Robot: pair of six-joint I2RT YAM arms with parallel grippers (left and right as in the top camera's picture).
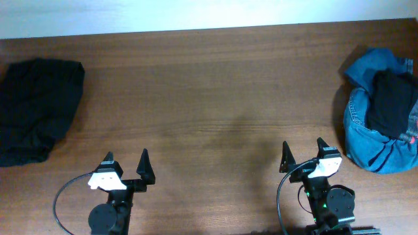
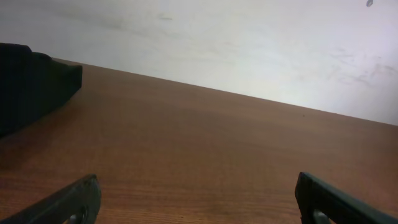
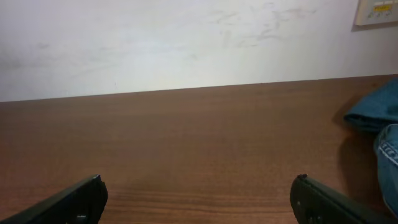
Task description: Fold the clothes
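The clothes (image 1: 390,99), black and crumpled, lie on top of a blue denim garment at the table's right edge, with a speck of red showing at their lower right. My right gripper (image 1: 302,142) stands open just left of that pile, over bare wood, and holds nothing (image 3: 199,179). My left gripper (image 1: 127,155) is open near the front left, also with nothing between its fingers (image 2: 196,180). Neither gripper touches any fabric.
A second dark garment (image 1: 36,108) lies in a heap at the far left, and its edge shows in the left wrist view (image 2: 28,84). The blue denim garment (image 1: 372,140) reaches into the right wrist view (image 3: 379,115). A white wall runs behind the brown wooden table (image 1: 209,85).
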